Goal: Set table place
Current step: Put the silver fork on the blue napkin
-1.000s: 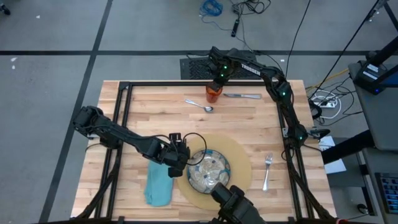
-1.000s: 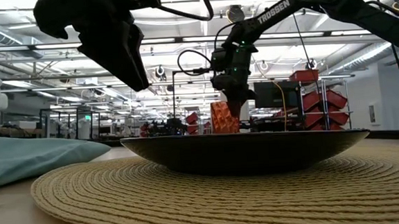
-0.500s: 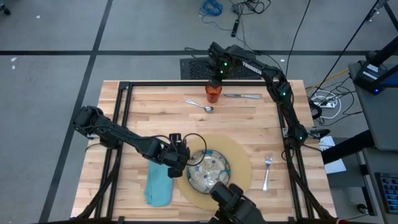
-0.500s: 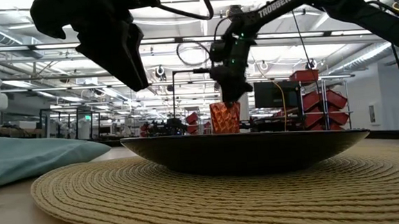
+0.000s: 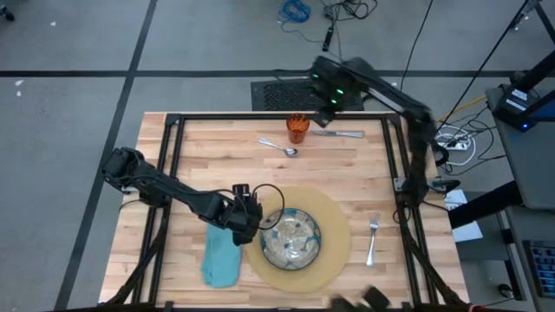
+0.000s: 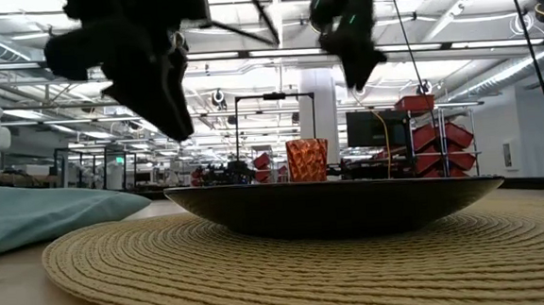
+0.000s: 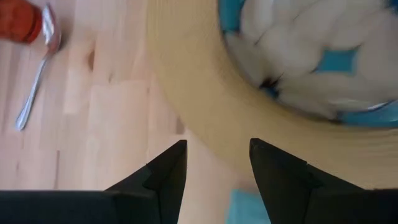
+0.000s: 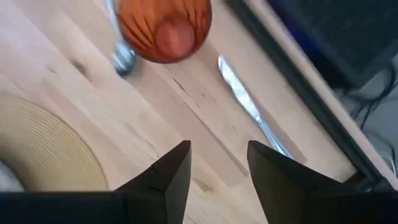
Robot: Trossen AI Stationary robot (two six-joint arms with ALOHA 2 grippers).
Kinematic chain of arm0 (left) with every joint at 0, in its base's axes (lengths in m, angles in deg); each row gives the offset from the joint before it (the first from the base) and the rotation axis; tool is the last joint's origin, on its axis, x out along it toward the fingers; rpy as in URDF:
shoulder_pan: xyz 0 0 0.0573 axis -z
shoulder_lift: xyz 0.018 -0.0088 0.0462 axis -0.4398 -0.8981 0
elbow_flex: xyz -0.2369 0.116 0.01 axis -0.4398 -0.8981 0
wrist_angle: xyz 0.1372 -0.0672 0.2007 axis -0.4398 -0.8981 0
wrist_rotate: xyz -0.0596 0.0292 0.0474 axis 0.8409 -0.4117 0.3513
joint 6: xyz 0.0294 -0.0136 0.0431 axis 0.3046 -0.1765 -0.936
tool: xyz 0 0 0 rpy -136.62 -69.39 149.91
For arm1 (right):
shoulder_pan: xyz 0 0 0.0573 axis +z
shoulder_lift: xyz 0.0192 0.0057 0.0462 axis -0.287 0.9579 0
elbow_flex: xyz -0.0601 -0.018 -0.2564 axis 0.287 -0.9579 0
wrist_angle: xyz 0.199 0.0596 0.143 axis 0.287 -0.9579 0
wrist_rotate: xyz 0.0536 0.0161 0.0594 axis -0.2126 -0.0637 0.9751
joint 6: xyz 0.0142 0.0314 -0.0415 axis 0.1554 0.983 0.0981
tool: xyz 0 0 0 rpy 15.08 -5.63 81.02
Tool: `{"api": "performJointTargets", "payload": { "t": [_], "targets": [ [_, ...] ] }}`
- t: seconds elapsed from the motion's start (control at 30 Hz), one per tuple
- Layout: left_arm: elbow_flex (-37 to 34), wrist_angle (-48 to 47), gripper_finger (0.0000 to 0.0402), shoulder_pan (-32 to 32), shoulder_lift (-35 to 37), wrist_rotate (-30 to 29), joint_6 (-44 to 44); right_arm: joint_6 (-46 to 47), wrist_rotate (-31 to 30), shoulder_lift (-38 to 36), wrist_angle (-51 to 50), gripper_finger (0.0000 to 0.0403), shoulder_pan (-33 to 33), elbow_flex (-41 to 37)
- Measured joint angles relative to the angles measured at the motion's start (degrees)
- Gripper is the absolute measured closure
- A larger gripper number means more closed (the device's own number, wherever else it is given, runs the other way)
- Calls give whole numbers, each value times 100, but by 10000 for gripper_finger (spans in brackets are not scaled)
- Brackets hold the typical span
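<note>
We note the plate (image 5: 292, 240) centred on the round placemat (image 5: 334, 227), at 6 o'clock on the counter (image 5: 191, 156). Napkin (image 5: 222, 258) just beside the mat at 9 o'clock; fork (image 5: 373, 237) at 3. Cup (image 5: 297, 128) upright at the far edge, 12 o'clock, spoon (image 5: 279, 146) and knife (image 5: 338, 133) near it. Right gripper (image 8: 219, 165) parted, empty, above and beside the cup. Left gripper (image 7: 217, 165) parted, empty, over the mat's edge.

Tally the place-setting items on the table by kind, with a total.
Placemat: 1
Plate: 1
Napkin: 1
Cup: 1
Spoon: 1
Knife: 1
Fork: 1
Total: 7
</note>
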Motion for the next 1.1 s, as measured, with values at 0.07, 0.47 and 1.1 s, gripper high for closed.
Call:
{"api": "performJointTargets", "payload": {
  "t": [0.07,0.47,1.1],
  "targets": [
    [-122,-10,240,-34,-2,-95,97,434,-274,-934,469,253,175,-844],
    [-431,359,240,-116,-2,-249,0,4137,-224,-4299,1903,253,2302,-5791],
    [-431,1032,240,-245,-2,-258,-518,10160,168,-3944,2450,253,6863,-6973]
  ]
}}
